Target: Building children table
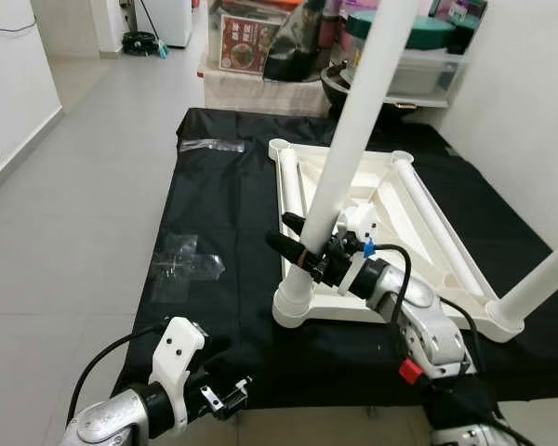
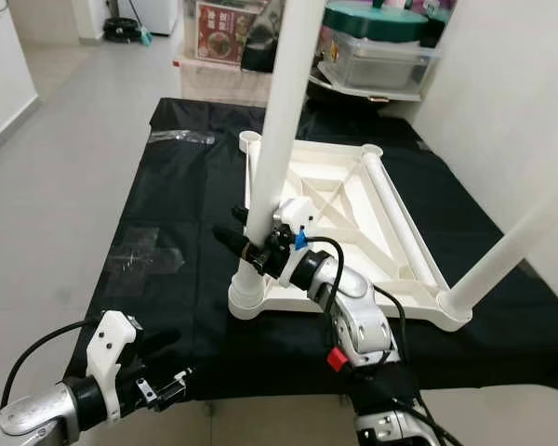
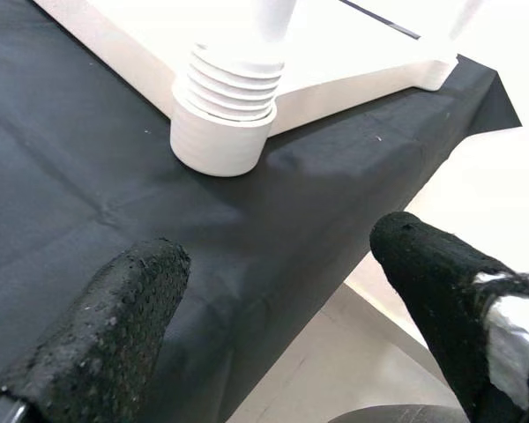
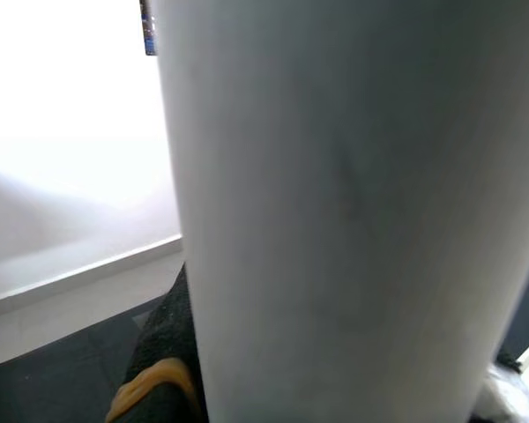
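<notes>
An upturned white tabletop [image 1: 418, 209] lies on a black cloth [image 1: 214, 232] spread over a table. Two loose legs lie flat inside the tabletop's frame, one along each side. A third leg [image 1: 349, 139] stands upright in the near left corner socket [image 1: 293, 307], its threaded collar resting just above the socket. A fourth leg [image 1: 544, 279] stands in the near right corner, leaning outward.

The right gripper [image 1: 302, 243] is closed around the lower part of the upright leg, one black finger on each side; in the right wrist view the leg [image 4: 353, 211] sits pressed against the camera. The left gripper [image 3: 273, 300] hangs low over the cloth's near edge, well apart from the socket [image 3: 225, 132], with its fingers [image 3: 106, 335] spread wide and nothing between them.

Strips of clear tape lie on the cloth to the left of the tabletop. Storage boxes [image 1: 418, 56] stand beyond the cloth.
</notes>
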Available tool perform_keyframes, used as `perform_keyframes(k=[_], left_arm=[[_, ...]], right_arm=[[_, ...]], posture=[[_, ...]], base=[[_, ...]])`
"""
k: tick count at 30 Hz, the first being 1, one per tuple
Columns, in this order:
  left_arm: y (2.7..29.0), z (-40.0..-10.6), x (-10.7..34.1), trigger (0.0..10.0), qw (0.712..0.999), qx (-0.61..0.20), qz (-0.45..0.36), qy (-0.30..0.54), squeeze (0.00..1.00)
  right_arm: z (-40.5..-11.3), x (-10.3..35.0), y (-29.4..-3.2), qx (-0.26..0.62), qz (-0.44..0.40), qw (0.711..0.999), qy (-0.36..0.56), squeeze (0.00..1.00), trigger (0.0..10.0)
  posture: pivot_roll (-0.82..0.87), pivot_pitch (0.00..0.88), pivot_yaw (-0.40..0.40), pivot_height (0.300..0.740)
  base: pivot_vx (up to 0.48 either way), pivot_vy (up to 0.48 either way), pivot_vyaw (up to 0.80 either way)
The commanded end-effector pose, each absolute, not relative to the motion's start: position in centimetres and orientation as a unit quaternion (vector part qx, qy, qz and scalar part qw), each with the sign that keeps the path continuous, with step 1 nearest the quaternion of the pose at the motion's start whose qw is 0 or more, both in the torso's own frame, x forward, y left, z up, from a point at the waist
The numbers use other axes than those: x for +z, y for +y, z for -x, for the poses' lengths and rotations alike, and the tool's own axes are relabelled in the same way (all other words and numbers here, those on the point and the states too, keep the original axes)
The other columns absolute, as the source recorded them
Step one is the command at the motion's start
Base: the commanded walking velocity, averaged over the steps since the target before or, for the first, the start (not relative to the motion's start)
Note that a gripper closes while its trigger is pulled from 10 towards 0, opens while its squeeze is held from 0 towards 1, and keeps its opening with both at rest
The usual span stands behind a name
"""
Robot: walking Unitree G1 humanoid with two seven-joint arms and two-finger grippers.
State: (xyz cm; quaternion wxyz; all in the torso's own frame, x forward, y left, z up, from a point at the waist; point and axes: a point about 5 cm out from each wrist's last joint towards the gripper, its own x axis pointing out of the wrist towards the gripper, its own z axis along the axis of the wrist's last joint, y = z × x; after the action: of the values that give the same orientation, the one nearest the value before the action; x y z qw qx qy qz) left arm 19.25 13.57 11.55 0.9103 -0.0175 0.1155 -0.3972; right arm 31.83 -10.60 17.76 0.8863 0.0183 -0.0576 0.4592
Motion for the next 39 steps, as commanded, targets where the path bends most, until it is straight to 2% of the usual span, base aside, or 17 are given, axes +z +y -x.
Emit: perform_keyframes(k=[1,7,15,18,21,24,26,27,29,31,34,35,39], left_arm=[[13.5,-19.1,11.5,10.0,0.91,-0.397,0.016,0.118,0.0],[13.4,-19.0,11.6,10.0,0.909,-0.4,0.014,0.12,0.0],[13.3,-18.9,11.6,10.0,0.909,-0.4,0.015,0.12,0.0],[13.4,-18.9,11.6,10.0,0.909,-0.399,0.016,0.12,0.0],[13.4,-18.9,11.6,10.0,0.909,-0.399,0.016,0.12,0.0],[13.6,-19.0,11.5,10.0,0.91,-0.397,0.016,0.121,0.0],[13.6,-19.0,11.5,10.0,0.91,-0.397,0.016,0.121,0.0],[13.8,-19.0,11.3,10.0,0.91,-0.396,0.015,0.123,0.0],[13.8,-19.0,11.3,10.0,0.91,-0.396,0.015,0.123,0.0],[13.8,-19.0,11.2,10.0,0.91,-0.397,0.014,0.123,0.0],[13.8,-19.1,11.2,10.0,0.91,-0.397,0.014,0.123,0.0],[13.8,-19.2,11.2,10.0,0.91,-0.397,0.013,0.122,0.0],[13.8,-19.3,11.2,10.0,0.91,-0.396,0.013,0.121,0.0]], right_arm=[[-31.5,15.3,-10.2,0.473,-0.034,0.88,0.001,0.0,0.0],[-32.3,14.9,-10.8,0.507,-0.067,0.859,0.012,0.0,0.0],[-32.5,14.8,-11.1,0.501,-0.066,0.863,0.015,0.0,0.0],[-32.8,14.6,-11.1,0.464,-0.055,0.884,0.019,0.0,0.0],[-32.8,14.6,-11.1,0.464,-0.055,0.884,0.019,0.0,0.0],[-32.5,14.5,-10.7,0.415,-0.065,0.908,0.008,0.0,0.0],[-32.5,14.5,-10.7,0.415,-0.065,0.908,0.008,0.0,0.0],[-31.7,13.3,-10.7,0.323,-0.066,0.944,0.025,0.0,0.0],[-31.7,13.3,-10.7,0.323,-0.066,0.944,0.025,0.0,0.0],[-31.6,12.6,-11.2,0.258,-0.054,0.964,0.043,0.0,0.0],[-31.8,12.4,-11.5,0.226,-0.047,0.972,0.052,0.0,0.0],[-32.0,11.8,-12.1,0.16,-0.014,0.984,0.08,0.0,0.0],[-31.9,11.7,-12.2,0.14,0.015,0.986,0.091,0.0,0.0]], posture=[[0.09,0.0,-0.135,0.74],[0.09,0.0,-0.137,0.74],[0.09,0.0,-0.137,0.74],[0.08,0.0,-0.136,0.74],[0.08,0.0,-0.136,0.74],[0.08,0.0,-0.132,0.74],[0.08,0.0,-0.132,0.74],[0.07,0.0,-0.127,0.74],[0.07,0.0,-0.127,0.74],[0.07,0.0,-0.126,0.74],[0.07,0.0,-0.124,0.74],[0.07,0.0,-0.127,0.74],[0.07,0.0,-0.128,0.74]], base=[[0.0,0.0,0.0],[0.0,0.0,0.0],[0.0,0.0,0.0],[0.0,0.0,0.0],[0.0,0.0,0.0],[0.0,0.0,0.0],[0.0,0.0,0.0],[0.0,0.0,0.0],[0.0,0.0,0.0],[0.0,0.0,0.0],[0.0,0.0,0.0],[0.0,0.0,0.0],[0.0,0.0,0.0]])
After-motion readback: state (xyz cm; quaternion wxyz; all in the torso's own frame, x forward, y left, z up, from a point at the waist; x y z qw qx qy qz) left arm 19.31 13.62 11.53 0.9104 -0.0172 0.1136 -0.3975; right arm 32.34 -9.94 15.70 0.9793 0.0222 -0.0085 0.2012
